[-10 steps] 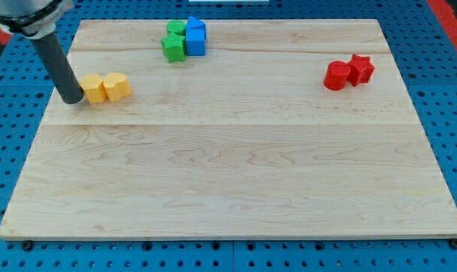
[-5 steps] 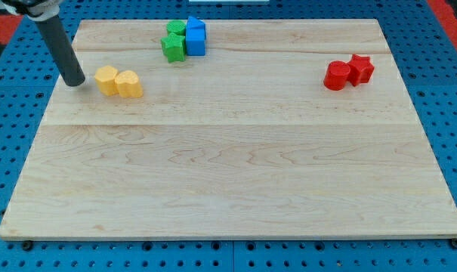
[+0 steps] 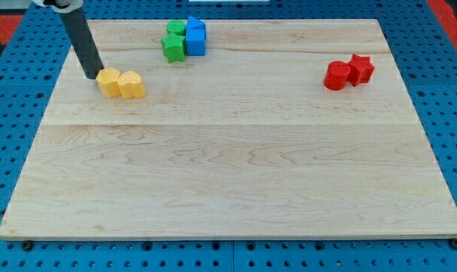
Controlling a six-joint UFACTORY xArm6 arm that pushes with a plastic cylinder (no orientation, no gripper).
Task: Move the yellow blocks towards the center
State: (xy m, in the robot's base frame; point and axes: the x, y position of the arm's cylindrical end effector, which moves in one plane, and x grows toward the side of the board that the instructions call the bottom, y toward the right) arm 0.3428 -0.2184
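Two yellow blocks sit side by side near the board's upper left: a left yellow block (image 3: 108,81) and a rounder right yellow block (image 3: 131,85), touching each other. My tip (image 3: 93,75) is at the upper left edge of the left yellow block, touching it or nearly so. The dark rod rises from there toward the view's top left.
Two green blocks (image 3: 172,41) and two blue blocks (image 3: 196,36) cluster at the top centre. A red cylinder (image 3: 337,75) and a red star-shaped block (image 3: 360,69) sit at the upper right. The wooden board (image 3: 228,174) lies on a blue pegboard.
My tip moved up along the board's left edge, then right to the yellow pair's upper left. The yellow blocks shifted right and slightly up, then a little further right.
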